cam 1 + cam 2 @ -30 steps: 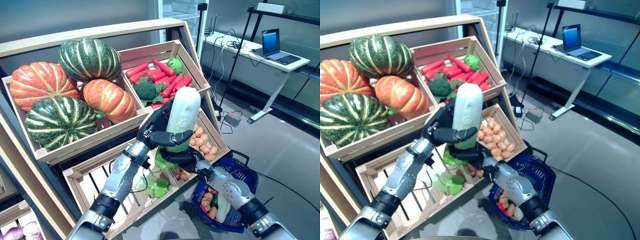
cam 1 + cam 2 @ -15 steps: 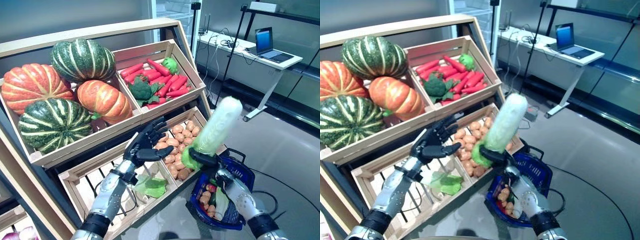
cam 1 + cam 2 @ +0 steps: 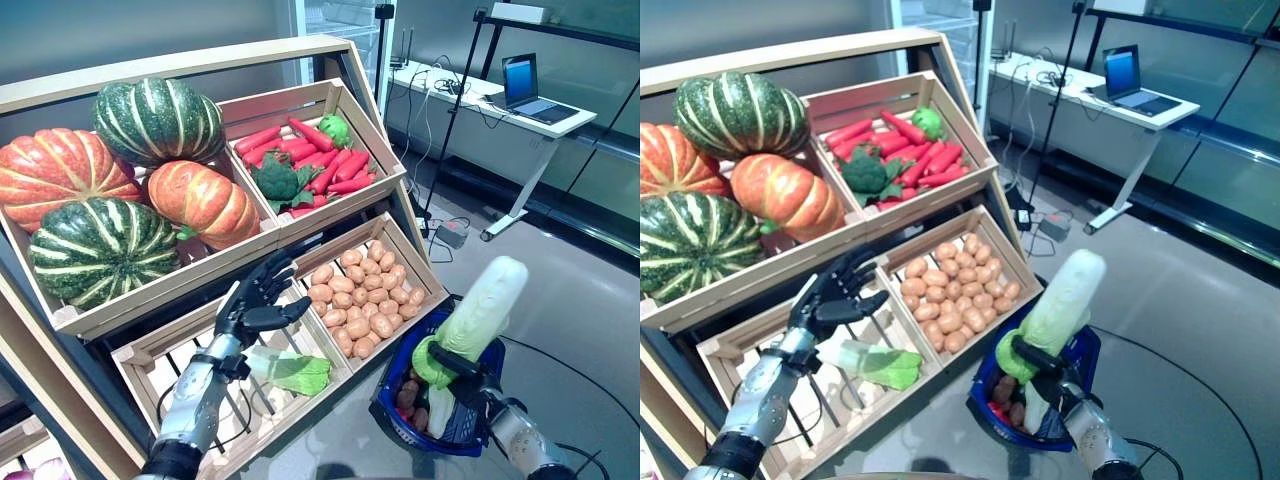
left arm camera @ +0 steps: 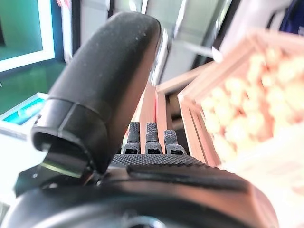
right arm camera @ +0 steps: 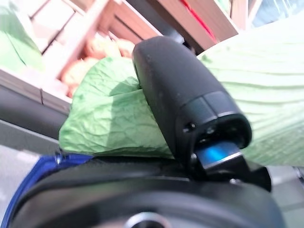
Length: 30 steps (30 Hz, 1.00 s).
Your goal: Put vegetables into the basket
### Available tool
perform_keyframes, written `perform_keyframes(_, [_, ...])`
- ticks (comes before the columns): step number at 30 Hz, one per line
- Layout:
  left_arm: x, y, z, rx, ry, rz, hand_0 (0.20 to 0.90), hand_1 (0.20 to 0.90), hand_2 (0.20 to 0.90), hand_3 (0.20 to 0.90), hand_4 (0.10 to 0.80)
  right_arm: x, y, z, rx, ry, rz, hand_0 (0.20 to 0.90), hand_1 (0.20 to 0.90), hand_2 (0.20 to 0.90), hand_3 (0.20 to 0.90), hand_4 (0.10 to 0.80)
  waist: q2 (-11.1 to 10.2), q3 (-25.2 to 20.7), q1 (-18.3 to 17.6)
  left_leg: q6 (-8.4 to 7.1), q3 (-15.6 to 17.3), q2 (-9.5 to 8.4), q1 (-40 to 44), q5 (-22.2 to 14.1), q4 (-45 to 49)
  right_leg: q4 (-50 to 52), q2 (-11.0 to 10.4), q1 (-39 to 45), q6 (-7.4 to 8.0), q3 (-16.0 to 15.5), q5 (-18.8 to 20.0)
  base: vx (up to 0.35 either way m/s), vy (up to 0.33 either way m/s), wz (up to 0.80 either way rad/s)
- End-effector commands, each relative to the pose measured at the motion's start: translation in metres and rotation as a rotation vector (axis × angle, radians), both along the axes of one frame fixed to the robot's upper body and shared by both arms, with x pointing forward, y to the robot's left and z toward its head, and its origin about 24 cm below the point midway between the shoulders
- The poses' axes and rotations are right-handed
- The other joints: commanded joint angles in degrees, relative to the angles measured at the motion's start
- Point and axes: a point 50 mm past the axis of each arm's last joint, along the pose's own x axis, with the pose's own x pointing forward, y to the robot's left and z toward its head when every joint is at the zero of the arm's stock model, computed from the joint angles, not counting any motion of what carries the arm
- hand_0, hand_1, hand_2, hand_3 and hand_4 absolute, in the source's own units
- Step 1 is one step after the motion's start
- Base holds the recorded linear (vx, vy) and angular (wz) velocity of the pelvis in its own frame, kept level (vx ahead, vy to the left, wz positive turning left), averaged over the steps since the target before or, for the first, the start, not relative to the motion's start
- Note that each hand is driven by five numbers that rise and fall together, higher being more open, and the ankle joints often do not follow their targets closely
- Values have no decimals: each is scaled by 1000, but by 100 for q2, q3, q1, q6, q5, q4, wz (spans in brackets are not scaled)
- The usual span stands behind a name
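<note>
Right hand point(image 3: 462, 362) holds cabbage point(image 3: 478, 308) above basket point(image 3: 470, 432) rim

crates point(image 3: 345, 200) pale bare wood, matt, slatted; basket point(image 3: 470, 435) blue plastic, slight sheen; cabbage point(image 3: 478, 315) crinkled matt leaf, green base, pale ribbed top; right hand point(image 5: 190, 111) dark matt plastic, fine-grained; pumpkins point(image 3: 105, 245) smooth, glossy; floor point(image 3: 575, 320) smooth, shiny grey

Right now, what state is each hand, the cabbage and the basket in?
Right hand: shut on the cabbage.
Napa cabbage: held tilted, leafy end down, over the basket.
Blue basket: on the floor, partly filled with vegetables.
Left hand: open, holding nothing, above the lower crate.
Laptop: open.
</note>
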Motion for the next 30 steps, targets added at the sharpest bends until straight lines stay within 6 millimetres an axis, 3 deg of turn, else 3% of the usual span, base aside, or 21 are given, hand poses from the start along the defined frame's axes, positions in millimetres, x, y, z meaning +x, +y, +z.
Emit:
perform_keyframes(1, [18, 24, 34, 73, -190, 86, 900, 900, 900, 900, 800, 31, -39, 37, -41, -228, -195, 300, 300, 300, 300, 400, 42, 49, 74, 21, 11, -155, 302, -996, 52, 8, 215, -98, -353, -264, -199, 0, 0, 0])
perform_keyframes(6, [9, 32, 21, 86, -106, 124, 900, 900, 900, 900, 800, 12, -59, 18, -111, -86, -266, 300, 300, 300, 300, 400, 50, 76, 156, 22, 4, -156, 284, -982, 52, 8, 209, -104, -345, -339, -192, 44, -14, 1])
perform_keyframes(10, [5, 29, 15, 91, -73, 123, 900, 900, 900, 900, 800, 13, -62, 17, -177, -44, -273, 300, 300, 300, 300, 400, 89, 212, 213, 36, -1, -166, 225, -931, 52, 8, 227, -167, -382, -326, -170, 32, -8, 0])
perform_keyframes(15, [25, 20, 24, 135, -95, 168, 900, 900, 900, 900, 800, 47, -67, 39, -237, -86, -299, 300, 300, 300, 300, 400, 192, 779, 300, 35, -77, -136, -386, -836, 444, 618, 137, -825, -462, -364, -305, -196, -8, 0])
perform_keyframes(17, [39, 17, 38, 183, -136, 197, 900, 900, 900, 900, 800, 68, -68, 55, -240, -128, -312, 300, 300, 300, 300, 400, 233, 1138, 322, 27, -98, -74, -812, -919, 915, 1140, 60, -1199, -541, -424, -482, -259, -30, 5])
perform_keyframes(21, [54, 21, 56, 272, -193, 280, 900, 900, 900, 900, 800, 91, -70, 76, -246, -165, -320, 300, 300, 300, 300, 400, 310, 1584, 337, -37, -161, 9, -1563, -1148, 1892, 1976, -124, -1812, -612, -511, -745, -232, -22, 8])
perform_keyframes(25, [63, 20, 69, 363, -235, 340, 900, 900, 900, 900, 800, 98, -79, 84, -222, -156, -328, 300, 300, 300, 300, 400, 403, 1900, 405, -57, -334, 24, -2322, -1422, 2833, 2835, -322, -2421, -701, -609, -1016, -157, -9, 1])
perform_keyframes(30, [71, 10, 83, 365, -308, 341, 900, 900, 900, 900, 800, 112, -91, 106, -205, -186, -374, 300, 300, 300, 300, 400, 549, 2161, 505, 71, -439, -64, -2938, -1588, 3386, 3729, -653, -3136, -723, -718, -1220, -124, 41, 16])
